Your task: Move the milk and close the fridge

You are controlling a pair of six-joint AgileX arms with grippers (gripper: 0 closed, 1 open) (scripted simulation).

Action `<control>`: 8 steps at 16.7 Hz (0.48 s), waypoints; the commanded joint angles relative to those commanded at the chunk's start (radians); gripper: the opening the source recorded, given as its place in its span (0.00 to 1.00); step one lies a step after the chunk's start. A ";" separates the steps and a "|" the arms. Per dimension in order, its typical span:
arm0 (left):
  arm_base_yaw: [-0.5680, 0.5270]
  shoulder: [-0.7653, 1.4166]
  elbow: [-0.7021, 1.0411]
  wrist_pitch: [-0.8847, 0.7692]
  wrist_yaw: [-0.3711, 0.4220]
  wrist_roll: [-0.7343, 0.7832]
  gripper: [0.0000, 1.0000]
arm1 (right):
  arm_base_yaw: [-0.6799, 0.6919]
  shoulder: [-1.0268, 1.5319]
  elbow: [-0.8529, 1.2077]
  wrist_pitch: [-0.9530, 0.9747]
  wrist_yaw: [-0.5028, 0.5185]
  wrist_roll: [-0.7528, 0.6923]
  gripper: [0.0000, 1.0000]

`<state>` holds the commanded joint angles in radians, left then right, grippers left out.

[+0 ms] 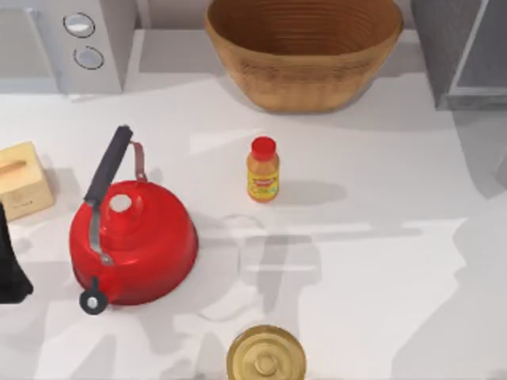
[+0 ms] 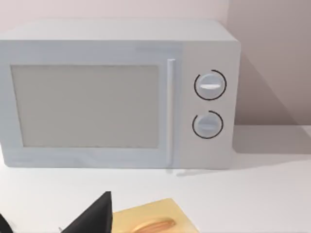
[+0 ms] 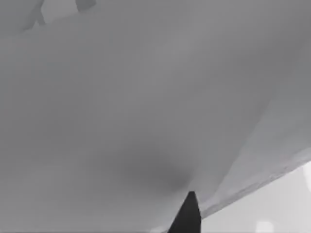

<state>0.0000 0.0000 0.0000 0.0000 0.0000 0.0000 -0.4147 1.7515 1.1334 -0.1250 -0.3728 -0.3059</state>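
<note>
Your fridge (image 1: 463, 51) stands at the tabletop's far right corner. Your right gripper (image 3: 187, 213) sits hard against a grey surface; you cannot tell whether its claw is apart or together. Your left arm (image 1: 12, 261) is parked at the left edge by the tan box (image 1: 22, 178) — facing the microwave (image 2: 116, 94); its claw's state can't be told. The orange bottle (image 1: 263, 169) stands mid-table, the red kettle (image 1: 131, 237) to its left.

The white table (image 1: 380, 261) carries a red kettle (image 1: 135, 241), orange bottle (image 1: 263, 170) and wicker basket (image 1: 305, 51).
</note>
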 joint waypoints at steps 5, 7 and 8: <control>0.000 0.000 0.000 0.000 0.000 0.000 1.00 | 0.310 -0.089 -0.102 0.123 0.258 0.218 1.00; 0.000 0.000 0.000 0.000 0.000 0.000 1.00 | 0.370 -0.122 -0.133 0.164 0.319 0.274 1.00; 0.000 0.000 0.000 0.000 0.000 0.000 1.00 | 0.385 -0.131 -0.142 0.176 0.334 0.288 1.00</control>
<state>0.0000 0.0000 0.0000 0.0000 0.0000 0.0000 -0.0297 1.6203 0.9918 0.0510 -0.0387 -0.0179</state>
